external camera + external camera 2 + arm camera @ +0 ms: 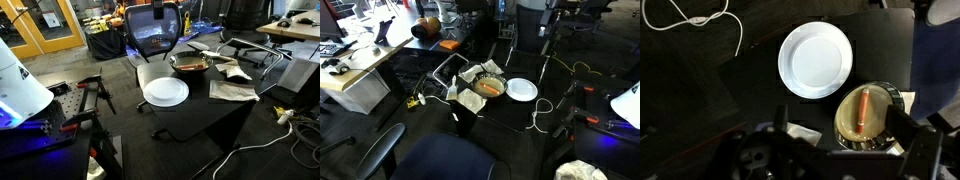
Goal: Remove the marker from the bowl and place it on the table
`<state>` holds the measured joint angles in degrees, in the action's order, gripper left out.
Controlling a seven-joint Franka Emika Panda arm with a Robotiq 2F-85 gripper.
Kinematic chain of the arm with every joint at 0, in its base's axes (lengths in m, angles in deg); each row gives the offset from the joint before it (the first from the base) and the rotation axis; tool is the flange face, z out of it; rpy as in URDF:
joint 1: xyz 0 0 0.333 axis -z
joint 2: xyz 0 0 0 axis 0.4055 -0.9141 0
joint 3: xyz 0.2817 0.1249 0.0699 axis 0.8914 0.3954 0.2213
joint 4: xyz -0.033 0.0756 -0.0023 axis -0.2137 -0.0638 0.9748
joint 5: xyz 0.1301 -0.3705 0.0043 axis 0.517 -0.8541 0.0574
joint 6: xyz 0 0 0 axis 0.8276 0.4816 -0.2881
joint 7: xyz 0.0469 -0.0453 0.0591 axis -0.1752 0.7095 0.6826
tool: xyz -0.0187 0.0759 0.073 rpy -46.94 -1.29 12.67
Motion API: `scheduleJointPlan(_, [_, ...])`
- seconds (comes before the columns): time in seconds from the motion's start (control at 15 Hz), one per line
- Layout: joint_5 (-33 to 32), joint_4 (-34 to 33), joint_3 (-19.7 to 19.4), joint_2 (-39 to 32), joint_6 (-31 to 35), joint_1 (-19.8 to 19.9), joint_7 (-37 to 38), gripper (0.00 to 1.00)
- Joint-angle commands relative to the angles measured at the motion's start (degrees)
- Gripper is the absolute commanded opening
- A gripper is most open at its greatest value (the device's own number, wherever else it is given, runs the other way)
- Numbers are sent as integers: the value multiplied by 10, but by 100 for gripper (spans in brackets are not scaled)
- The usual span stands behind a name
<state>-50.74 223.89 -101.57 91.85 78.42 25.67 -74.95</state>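
Marker [864,104], slim red pen: lying inside shallow brownish bowl with shiny metal rim [845,128], close to one edge of matte black table [740,100]. Flat round white plate [815,60]: just beside bowl, not touching. Gripper [838,115]: high above table, jaws spread wide, empty.

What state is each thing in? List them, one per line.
marker: lying inside the bowl, not gripped.
bowl: upright on the table, holding the marker.
white plate: empty, beside the bowl.
gripper: open, high above the table, holding nothing.
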Motion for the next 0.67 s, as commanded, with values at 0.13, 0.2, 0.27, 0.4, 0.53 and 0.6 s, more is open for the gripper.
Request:
scheduleJointPlan(0.13, [4, -1, 14, -1, -2, 14, -3, 100])
scheduleJointPlan(0.2, [4, -1, 14, -1, -2, 14, -3, 100])
scheduleJointPlan(0.27, [4, -1, 14, -1, -2, 14, -3, 100])
scheduleJointPlan(0.4, [5, -6, 18, -5, -2, 12, -3, 100])
scheduleJointPlan(0.53, [-3, -12, 34, -12, 3, 6, 9, 100])
scheduleJointPlan(0.6, [-8, -17, 46, -18, 5, 1, 17, 100])
